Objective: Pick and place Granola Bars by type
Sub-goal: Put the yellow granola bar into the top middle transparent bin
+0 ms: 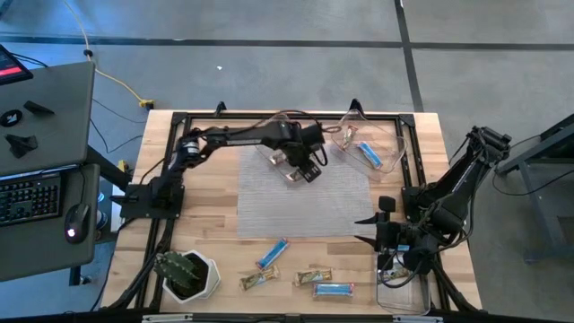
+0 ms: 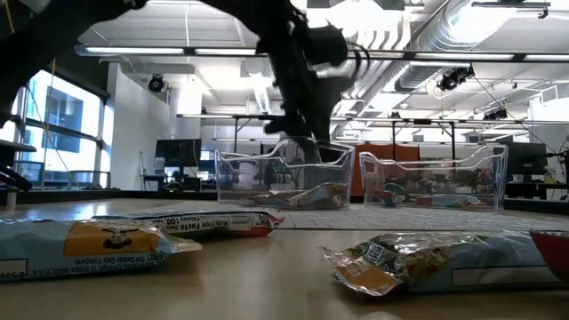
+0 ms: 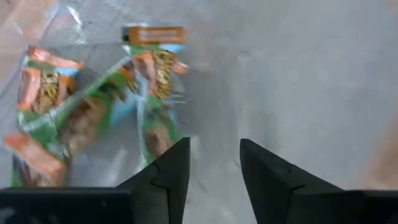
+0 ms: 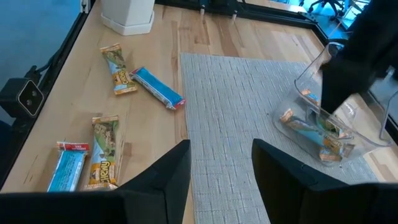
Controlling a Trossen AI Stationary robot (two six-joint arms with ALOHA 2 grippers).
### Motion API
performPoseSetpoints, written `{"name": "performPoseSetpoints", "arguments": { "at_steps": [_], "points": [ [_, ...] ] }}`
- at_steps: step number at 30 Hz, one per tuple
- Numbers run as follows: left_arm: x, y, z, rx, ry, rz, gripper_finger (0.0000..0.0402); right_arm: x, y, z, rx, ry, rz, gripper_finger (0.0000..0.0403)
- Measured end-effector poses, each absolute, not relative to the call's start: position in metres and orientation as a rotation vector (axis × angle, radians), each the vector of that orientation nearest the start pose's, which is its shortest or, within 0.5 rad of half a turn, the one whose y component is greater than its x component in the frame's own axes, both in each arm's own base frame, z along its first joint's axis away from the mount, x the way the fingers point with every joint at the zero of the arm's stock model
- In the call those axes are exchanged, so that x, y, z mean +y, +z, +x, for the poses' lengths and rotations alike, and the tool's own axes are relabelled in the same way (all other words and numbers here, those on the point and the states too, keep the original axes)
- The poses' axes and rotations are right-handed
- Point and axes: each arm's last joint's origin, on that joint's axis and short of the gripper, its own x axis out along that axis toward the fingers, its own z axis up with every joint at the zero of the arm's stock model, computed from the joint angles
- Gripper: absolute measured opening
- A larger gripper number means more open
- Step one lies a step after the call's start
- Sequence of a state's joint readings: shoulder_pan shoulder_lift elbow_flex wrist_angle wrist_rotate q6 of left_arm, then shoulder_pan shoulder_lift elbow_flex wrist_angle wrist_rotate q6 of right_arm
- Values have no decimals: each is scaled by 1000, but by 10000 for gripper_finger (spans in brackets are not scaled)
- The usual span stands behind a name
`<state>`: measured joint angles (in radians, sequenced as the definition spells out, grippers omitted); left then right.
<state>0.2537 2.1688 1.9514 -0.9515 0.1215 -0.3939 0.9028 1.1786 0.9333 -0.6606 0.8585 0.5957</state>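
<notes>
On the wooden table I see a grey mat in the middle, with two clear bins at its far edge. My left arm reaches across from the left side, and its gripper hangs over the left bin; through the left wrist camera its fingers stand apart with nothing between them, above the tan bars lying in that bin. The right bin, just beside the first, holds a blue bar. My right arm waits at the table's right edge, its gripper near the mat's right near corner, fingers spread and empty.

A white planter with a green plant sits at the near left corner.

Four bars lie loose on the wood along the near edge, off the mat. One blue bar lies slanted closest to the mat. Nearer the edge, a tan bar and a second tan bar sit side by side but apart, and a second blue bar lies just beside the latter, to its right. From the low camera two of these fill the foreground, wrappers crinkled.
</notes>
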Motion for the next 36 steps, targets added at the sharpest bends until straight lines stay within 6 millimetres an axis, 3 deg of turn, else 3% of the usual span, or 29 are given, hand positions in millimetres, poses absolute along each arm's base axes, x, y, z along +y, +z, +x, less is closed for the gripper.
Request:
{"name": "performPoseSetpoints", "arguments": {
  "at_steps": [7,10,12,16,20,25,30,36],
  "points": [
    [90,320,402,1030,341,-743,118,163,278,157,549,-131,-116,154],
    [58,341,392,1026,269,-782,117,163,278,157,548,-131,-113,154],
    [28,344,391,1070,191,-764,117,163,278,157,548,-131,-113,154],
    [-42,340,387,1153,124,-606,117,163,278,157,546,-130,-108,154],
    [-113,319,386,1183,118,-390,117,163,278,157,545,-130,-108,154],
    [-180,293,379,1197,135,-338,117,163,279,157,543,-132,-94,154],
    [-222,260,375,1261,116,-309,117,163,279,157,539,-137,-83,154],
    [-244,224,370,1390,102,-240,120,163,279,157,532,-144,-83,154]
  ]
}}
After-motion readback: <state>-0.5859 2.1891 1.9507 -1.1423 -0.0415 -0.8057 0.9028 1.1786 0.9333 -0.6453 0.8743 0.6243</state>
